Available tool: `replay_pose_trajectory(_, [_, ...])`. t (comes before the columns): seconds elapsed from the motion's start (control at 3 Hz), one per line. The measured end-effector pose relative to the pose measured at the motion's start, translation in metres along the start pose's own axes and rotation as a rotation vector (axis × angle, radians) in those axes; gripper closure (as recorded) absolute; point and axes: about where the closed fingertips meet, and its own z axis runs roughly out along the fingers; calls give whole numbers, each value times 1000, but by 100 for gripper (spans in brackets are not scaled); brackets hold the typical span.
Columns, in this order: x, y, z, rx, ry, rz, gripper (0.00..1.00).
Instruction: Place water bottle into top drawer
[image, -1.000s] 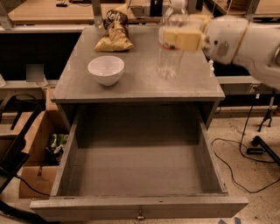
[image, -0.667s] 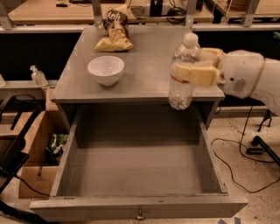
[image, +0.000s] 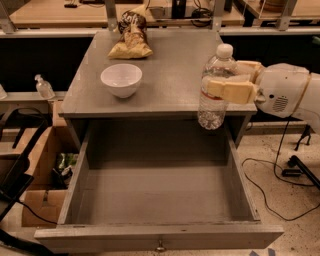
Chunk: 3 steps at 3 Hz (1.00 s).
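**A:** What sits nearest?

**B:** The top drawer, pulled wide open, with its small metal knob at the centre of the front panel.

**A:** And the water bottle?

**B:** The water bottle hangs upright in the air over the drawer's back right corner. Its base shows below the front edge of the grey tabletop.

**A:** What holds it?

**B:** The gripper, reaching in from the right. Its tan fingers are clenched on the bottle at the label band.

**A:** Farther back?

**B:** A white bowl stands on the tabletop's left half, well apart from the bottle. Behind it, a crumpled snack bag lies at the far edge.
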Motion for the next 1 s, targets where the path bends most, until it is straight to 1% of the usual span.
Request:
replay_pose_trajectory(0.33, [50, 14, 35, -89, 21, 10, 100])
replay_pose_trajectory(0.67, [103, 33, 61, -163, 55, 37, 100])
replay_pose_trajectory(1.0, [176, 56, 89, -211, 90, 30, 100])
